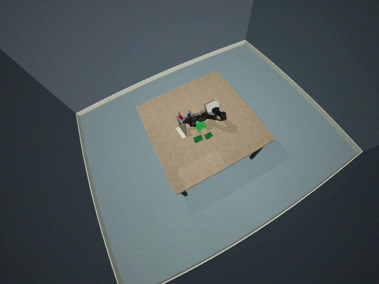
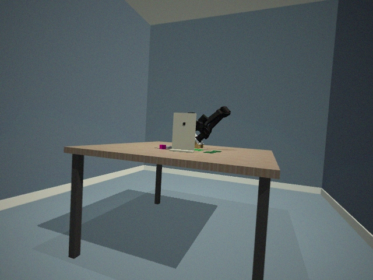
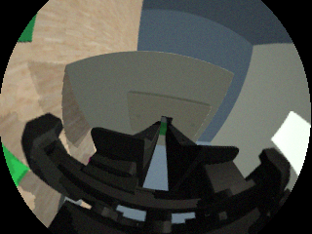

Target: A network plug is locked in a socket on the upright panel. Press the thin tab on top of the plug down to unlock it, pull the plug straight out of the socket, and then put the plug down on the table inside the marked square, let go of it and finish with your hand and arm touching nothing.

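The upright grey panel (image 1: 180, 122) (image 2: 184, 137) (image 3: 102, 83) stands on the table. In the wrist view the small green plug (image 3: 163, 130) sits at the dark socket (image 3: 167, 119) in the panel's raised plate. My gripper (image 1: 184, 121) (image 3: 163, 125) is shut on the plug, its black fingertips at either side, close to the panel face. The tab on top cannot be made out. In the exterior view the panel hides the fingertips and plug. The bright green square (image 1: 201, 126) (image 3: 14, 168) lies flat on the table, below the arm and away from the plug.
Two dark green patches (image 1: 198, 139) (image 1: 208, 135) lie beyond the bright square. A magenta cube (image 1: 180, 116) (image 2: 162, 146) is by one side of the panel. A white board (image 1: 211, 106) stands near the arm's base. The panel's pale foot (image 1: 181, 132) extends along the table.
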Available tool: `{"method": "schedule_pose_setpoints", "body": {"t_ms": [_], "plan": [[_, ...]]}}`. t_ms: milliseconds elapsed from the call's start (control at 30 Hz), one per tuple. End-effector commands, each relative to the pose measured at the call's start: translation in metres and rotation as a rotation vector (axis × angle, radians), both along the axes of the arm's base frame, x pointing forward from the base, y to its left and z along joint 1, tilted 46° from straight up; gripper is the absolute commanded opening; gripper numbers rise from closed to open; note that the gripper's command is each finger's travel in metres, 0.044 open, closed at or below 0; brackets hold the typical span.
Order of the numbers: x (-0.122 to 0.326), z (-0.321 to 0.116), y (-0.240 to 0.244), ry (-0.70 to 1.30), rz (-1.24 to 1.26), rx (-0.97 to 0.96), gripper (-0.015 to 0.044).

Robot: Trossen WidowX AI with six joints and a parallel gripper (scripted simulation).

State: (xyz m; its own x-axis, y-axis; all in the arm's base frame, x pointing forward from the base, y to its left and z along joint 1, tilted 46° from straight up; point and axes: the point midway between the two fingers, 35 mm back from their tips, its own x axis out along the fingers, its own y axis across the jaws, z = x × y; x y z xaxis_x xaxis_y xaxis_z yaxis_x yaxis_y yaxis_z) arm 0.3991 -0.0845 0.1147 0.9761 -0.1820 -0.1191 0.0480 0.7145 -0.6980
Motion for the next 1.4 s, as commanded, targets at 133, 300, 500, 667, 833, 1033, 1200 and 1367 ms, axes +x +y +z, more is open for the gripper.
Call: {"method": "schedule_pose_setpoints", "body": {"t_ms": [133, 300, 500, 667, 833, 1033, 1200, 1367], "plan": [[-0.006, 0.000, 0.000, -0.001, 0.000, 0.003, 0.0000], [-0.009, -0.001, 0.000, -0.001, 0.000, 0.003, 0.0000], [-0.013, -0.001, 0.000, -0.001, 0.000, 0.003, 0.0000], [-0.016, -0.001, 0.000, -0.001, 0.000, 0.003, 0.0000], [-0.019, -0.002, -0.001, 0.000, 0.000, 0.003, 0.0000], [-0.023, -0.003, -0.001, 0.000, 0.000, 0.003, 0.0000], [-0.026, -0.003, -0.001, 0.000, 0.000, 0.003, 0.0000], [-0.029, -0.004, -0.001, 0.000, 0.000, 0.003, 0.0000]]}}
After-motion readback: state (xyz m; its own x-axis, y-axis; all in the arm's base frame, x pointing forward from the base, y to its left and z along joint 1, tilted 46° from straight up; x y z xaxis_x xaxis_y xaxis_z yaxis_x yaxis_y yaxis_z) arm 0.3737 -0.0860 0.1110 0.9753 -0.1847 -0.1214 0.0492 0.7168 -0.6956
